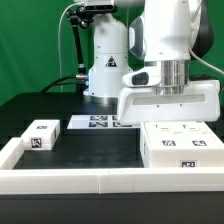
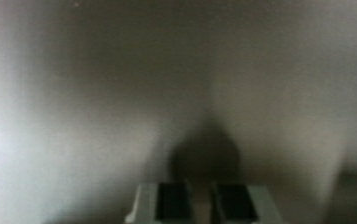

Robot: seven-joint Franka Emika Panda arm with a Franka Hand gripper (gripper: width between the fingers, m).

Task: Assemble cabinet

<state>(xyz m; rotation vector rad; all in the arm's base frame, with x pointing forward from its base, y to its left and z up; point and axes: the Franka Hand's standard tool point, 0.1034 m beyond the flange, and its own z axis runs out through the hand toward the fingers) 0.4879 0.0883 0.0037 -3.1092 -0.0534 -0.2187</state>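
Nearest the lens runs the low white border wall (image 1: 80, 180), fencing off the black counter (image 1: 90, 148). Just behind it sits the cabinet body (image 1: 180, 143), a matte white box with marker tags on top and on its front face. It lies directly under the pincer (image 2: 205, 200).

In the exterior view the arm (image 1: 165, 40) stands straight over that box with its wide white hand low above the top face, and the fingertips are hidden. In the wrist view the two fingers (image 2: 171, 203) stand close together with only a thin strip between them. A blurred white surface fills the rest of that picture. Whether something thin, such as a wall or edge of the box, is pinched in that strip cannot be told.

A small white tagged block (image 1: 42, 134) lies well apart from the pincer, toward the exterior view's left. The marker board (image 1: 100, 122) lies between the block and the pincer, further back.

My judgement is that the main risk is a false or shallow grip. If the fingers closed on nothing or only on a lip, a lift would leave the box behind or let it tip and drop. A pinch off to one side could twist the box as it rises and knock it against the border wall. Pressing lower with the hand this near the top face could jam it into the box.
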